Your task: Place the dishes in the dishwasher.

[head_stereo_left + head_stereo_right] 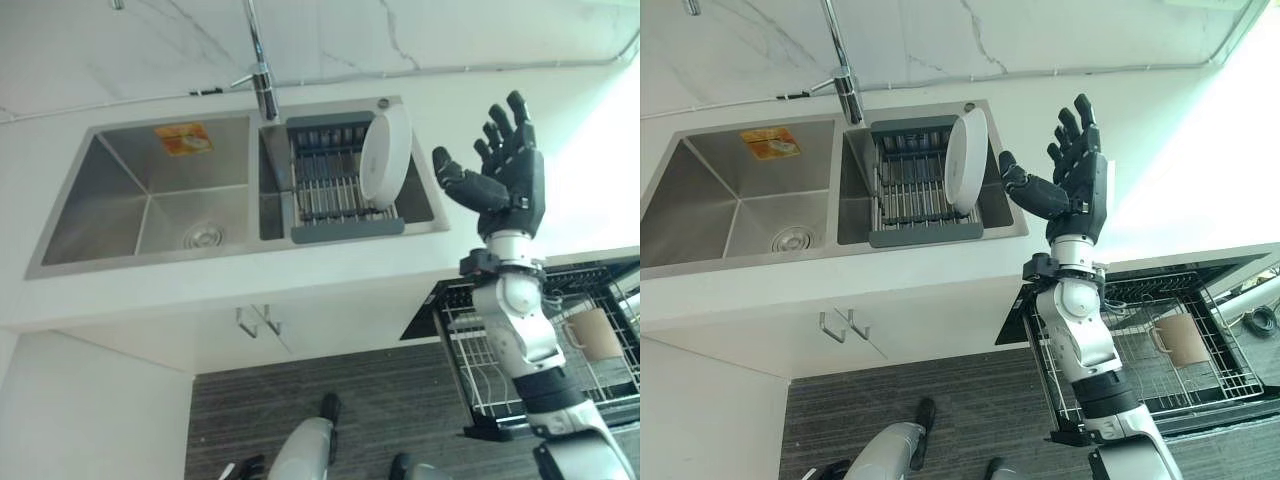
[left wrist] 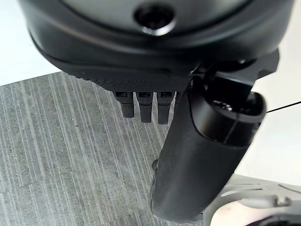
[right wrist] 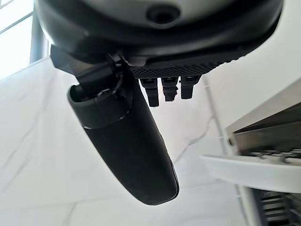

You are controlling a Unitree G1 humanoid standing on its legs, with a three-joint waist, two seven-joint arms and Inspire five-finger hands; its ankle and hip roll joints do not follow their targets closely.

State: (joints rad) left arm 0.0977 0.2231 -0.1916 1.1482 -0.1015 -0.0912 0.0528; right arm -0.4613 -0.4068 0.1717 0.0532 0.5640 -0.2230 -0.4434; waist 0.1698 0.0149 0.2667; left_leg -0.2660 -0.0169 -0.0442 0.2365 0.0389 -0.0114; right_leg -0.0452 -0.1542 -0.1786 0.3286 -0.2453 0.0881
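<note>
A white plate [image 1: 385, 158] stands on edge at the right end of a grey dish rack [image 1: 328, 190] set in the sink's right basin. My right hand [image 1: 510, 185] is raised just right of the plate, open, palm toward it, fingers spread and thumb reaching toward the rim without touching. In the right wrist view the plate's edge [image 3: 244, 173] shows past the thumb [image 3: 127, 146]. My left hand [image 1: 328, 408] hangs low over the dark floor, open and holding nothing. The dishwasher's pulled-out wire rack [image 1: 1140, 375] lies at lower right.
A beige mug [image 1: 1183, 340] lies in the dishwasher rack. The left basin [image 1: 160, 200] of the steel sink holds nothing; a tall faucet [image 1: 262, 80] rises between the basins. White cabinet doors with handles [image 1: 255, 322] sit below the counter.
</note>
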